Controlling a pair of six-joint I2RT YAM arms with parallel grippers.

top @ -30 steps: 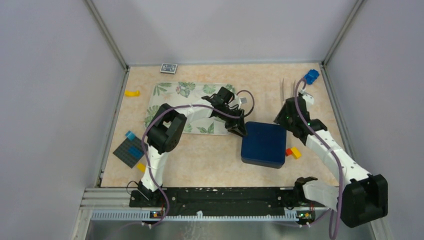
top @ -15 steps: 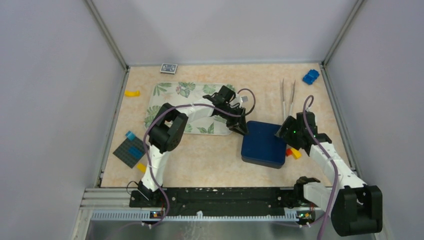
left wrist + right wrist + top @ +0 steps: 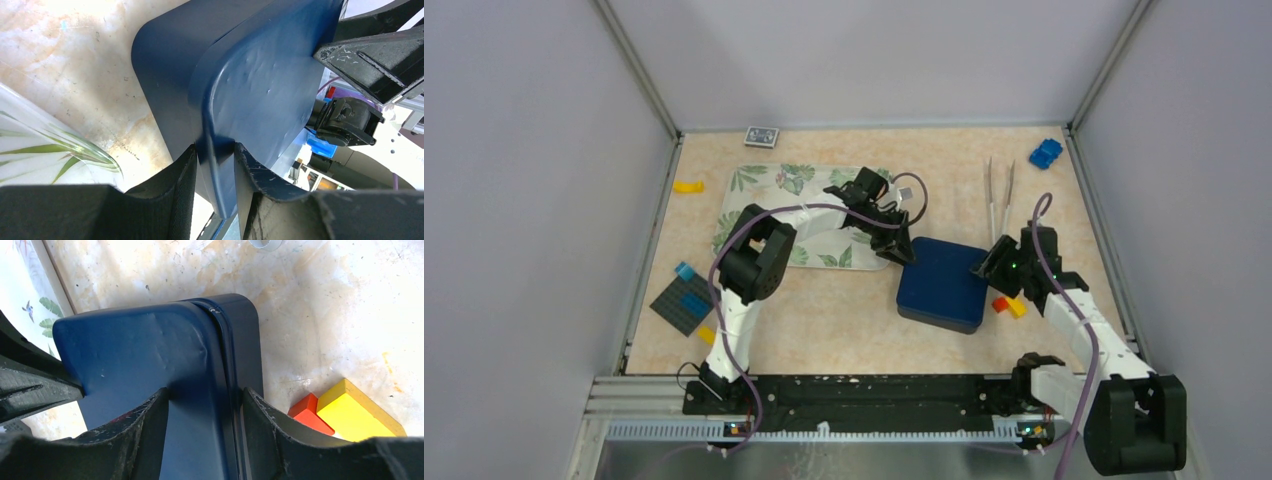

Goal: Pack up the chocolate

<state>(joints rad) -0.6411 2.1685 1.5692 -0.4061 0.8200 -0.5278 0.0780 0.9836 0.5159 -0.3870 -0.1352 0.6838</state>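
The top camera looks steeply down on the whole tabletop (image 3: 844, 320) from behind the arm bases. Wrist cameras ride close behind the left hand (image 3: 216, 150) and right hand (image 3: 205, 392), both (from opposite sides) facing the dark blue box (image 3: 941, 285).

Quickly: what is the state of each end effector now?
Left end effector: closed on a corner of the dark blue box.
Right end effector: closed on the same box's edge.

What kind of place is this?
Probably a robot lab test booth: plain grey walls enclose a beige marbled tabletop, and two white-and-black robot arms are bolted to a black metal rail.
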